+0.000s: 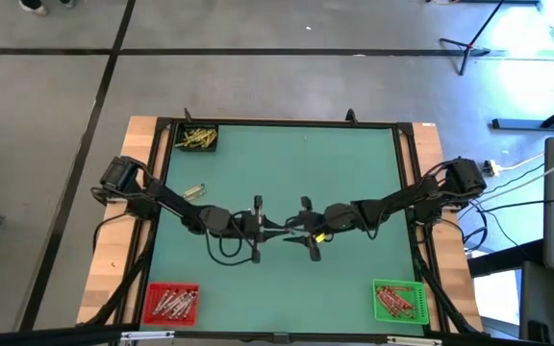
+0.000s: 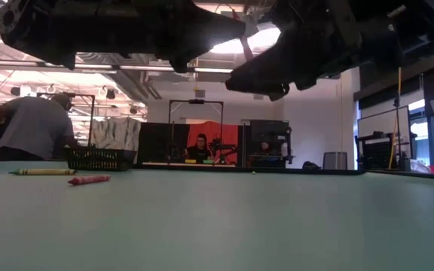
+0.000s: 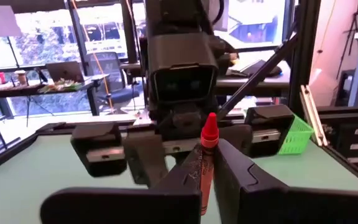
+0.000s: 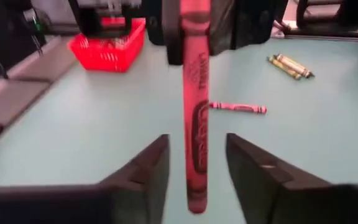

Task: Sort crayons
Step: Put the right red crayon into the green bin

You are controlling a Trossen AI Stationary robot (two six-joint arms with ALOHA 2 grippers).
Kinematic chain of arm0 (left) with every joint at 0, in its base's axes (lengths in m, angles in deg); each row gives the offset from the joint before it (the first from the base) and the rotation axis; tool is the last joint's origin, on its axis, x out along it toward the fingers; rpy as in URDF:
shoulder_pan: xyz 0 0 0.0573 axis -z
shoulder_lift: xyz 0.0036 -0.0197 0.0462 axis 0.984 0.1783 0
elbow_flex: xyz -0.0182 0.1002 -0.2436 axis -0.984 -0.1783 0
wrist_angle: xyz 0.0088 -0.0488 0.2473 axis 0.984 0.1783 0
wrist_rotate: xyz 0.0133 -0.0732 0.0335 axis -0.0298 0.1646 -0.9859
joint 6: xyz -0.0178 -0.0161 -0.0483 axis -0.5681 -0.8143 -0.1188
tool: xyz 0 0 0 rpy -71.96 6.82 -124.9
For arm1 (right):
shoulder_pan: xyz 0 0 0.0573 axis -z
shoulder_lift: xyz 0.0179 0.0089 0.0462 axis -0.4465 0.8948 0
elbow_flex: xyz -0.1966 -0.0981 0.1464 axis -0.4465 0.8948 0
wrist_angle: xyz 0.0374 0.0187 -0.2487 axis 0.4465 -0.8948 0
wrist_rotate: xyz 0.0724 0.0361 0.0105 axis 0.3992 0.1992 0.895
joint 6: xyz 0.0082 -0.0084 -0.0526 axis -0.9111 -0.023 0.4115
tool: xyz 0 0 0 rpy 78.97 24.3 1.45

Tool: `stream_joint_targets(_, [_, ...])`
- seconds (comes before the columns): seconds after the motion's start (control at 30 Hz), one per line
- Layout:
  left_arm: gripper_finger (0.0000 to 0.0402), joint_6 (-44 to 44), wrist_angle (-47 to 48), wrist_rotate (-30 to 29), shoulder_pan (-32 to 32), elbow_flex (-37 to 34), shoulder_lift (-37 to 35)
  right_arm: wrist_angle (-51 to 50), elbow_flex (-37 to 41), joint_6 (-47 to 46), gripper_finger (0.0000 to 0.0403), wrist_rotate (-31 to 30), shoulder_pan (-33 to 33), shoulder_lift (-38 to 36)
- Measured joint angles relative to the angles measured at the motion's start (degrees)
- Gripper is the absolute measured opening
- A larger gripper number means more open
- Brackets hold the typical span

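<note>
1. Right up close: R gripper [image 4: 197, 140], fingers apart, one on each side of red crayon [image 4: 194, 124], small gap both sides, not pinching yet.
2. Held up by L gripper [image 3: 204, 163], clamped tight on that crayon near its pointy tip, flat end reaching down twd the other arm.
3. Both meeting mid-table [image 1: 287, 163], up in the air, not touching the mat.
4. Looks like a hand-over, L to R. Just a guess.
5. About the crayon: very light, thin, stiff wax w/ paper wrap. Snaps if squeezed hard or bent. Paper gives some grip; bare tip is slick.
6. Best spot to pinch: on the paper part, around the middle, away from the L fingers. Not on the tip.
7. Squeeze softly & square on, or could twist or slip out.
8. L should let go only once R has it firm.
9. More loose crayons [image 1: 192, 191] lying flat on the mat, L side, close beside and under the L arm.
10. Bins at the corners: black bin [image 1: 198, 138] w/ yellow ones, red bin [image 1: 171, 303], green bin [image 1: 397, 300], both w/ crayons inside.
</note>
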Motion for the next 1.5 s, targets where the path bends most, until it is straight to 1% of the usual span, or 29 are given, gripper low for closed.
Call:
stream_joint_targets(0.07, [0.0005, -0.1, 1.8, 0.0, 0.1, 0.0, 0.0, -1.3, -0.7, 1.2, 0.0111, 0.1, -0.2, -0.2])
stream_joint_targets(0.17, [0.0005, -0.5, 3.4, 0.5, 0.0, -0.1, 0.1, -1.2, -1.5, 3.9, 0.0037, 1.0, -0.8, -0.6])
stream_joint_targets(0.2, [0.0005, -0.4, 3.6, 0.4, 0.1, 0.0, 0.0, -1.9, -1.9, 4.5, 0.0021, 1.2, -0.8, -0.6])
stream_joint_targets(0.23, [0.0005, -0.5, 3.9, 0.4, 0.1, 0.0, 0.0, -2.6, -2.2, 5.0, 0.0015, 1.5, -0.8, -0.6])
stream_joint_targets(0.33, [0.0009, -2.5, 4.3, 0.1, 0.0, -0.1, 0.0, -5.6, -3.3, 5.1, 0.0030, 0.9, -0.7, -0.6])
stream_joint_targets(0.43, [0.0034, -5.1, 5.0, 0.2, -0.2, -0.1, 0.0, -10.6, -5.0, 5.2, 0.0037, -1.1, -0.9, -1.0])
stream_joint_targets(0.57, [0.0083, -8.3, 7.2, 3.0, -0.1, -0.1, 0.0, -23.0, -8.4, 4.8, 0.0013, -2.4, -2.7, -3.6])
stream_joint_targets(0.63, [0.0101, -8.7, 8.0, 5.0, 0.2, -0.1, 0.0, -29.8, -10.2, 3.0, 0.0014, -2.7, -4.1, -5.3])
stream_joint_targets(0.7, [0.0111, -7.6, 8.5, 6.0, 0.5, -0.1, 0.0, -36.7, -12.2, -0.1, 0.0024, -3.0, -5.8, -6.6])
stream_joint_targets(0.77, [0.0114, -5.8, 8.7, 6.0, 0.9, -0.1, 0.0, -44.1, -13.9, -4.5, 0.0032, -2.9, -7.9, -7.8])
stream_joint_targets(0.83, [0.0115, -4.0, 8.7, 5.8, 1.0, -0.1, 0.0, -51.4, -15.7, -10.1, 0.0031, -2.1, -10.3, -8.9])
stream_joint_targets(0.9, [0.0116, -2.7, 9.1, 5.8, 1.0, -0.1, 0.0, -58.6, -17.1, -17.3, 0.0023, 1.5, -12.9, -9.6])
stream_joint_targets(1.0, [0.0116, -2.0, 9.4, 5.8, 1.0, -0.1, 0.0, -64.5, -17.9, -28.8, 0.0016, 5.1, -17.5, -10.2])
stream_joint_targets(1.23, [0.0116, -1.9, 8.2, 4.6, 0.9, -0.1, 0.0, -68.9, -18.0, -53.9, 0.0036, 5.9, -29.2, -10.0])
stream_joint_targets(1.3, [0.0116, -1.9, 7.6, 3.5, 0.9, -0.1, 0.0, -69.9, -18.0, -60.4, 0.0033, 5.9, -32.5, -9.9])
stream_joint_targets(1.43, [0.0116, -1.9, 6.9, 2.2, 0.6, -0.1, 0.0, -70.4, -18.0, -71.1, 0.0016, 3.5, -39.0, -9.9])
stream_joint_targets(1.5, [0.0116, -2.0, 6.5, 2.1, 0.2, -0.1, 0.0, -71.6, -18.0, -76.3, 0.0014, 1.6, -42.2, -9.9])
